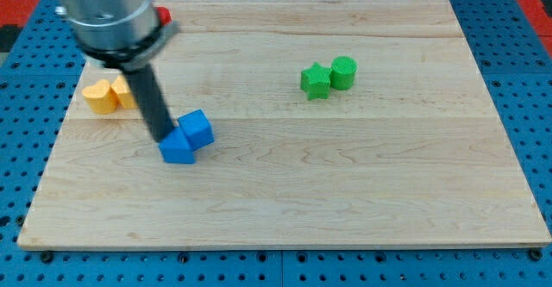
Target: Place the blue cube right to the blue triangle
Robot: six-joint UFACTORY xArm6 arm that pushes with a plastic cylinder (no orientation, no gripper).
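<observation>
The blue cube (pixel 197 128) sits on the wooden board (pixel 345 184) at the view's left of centre. The blue triangle (pixel 178 148) lies touching it, just below and to its left. My tip (pixel 164 137) is the lower end of the dark rod. It rests against the upper left side of the blue triangle, to the left of the blue cube.
Two yellow blocks (pixel 109 95) sit close together at the view's left, partly behind the rod. A green star (pixel 315 81) and a green cylinder (pixel 343 71) touch at upper right of centre. A red block (pixel 162 15) shows at the top left edge.
</observation>
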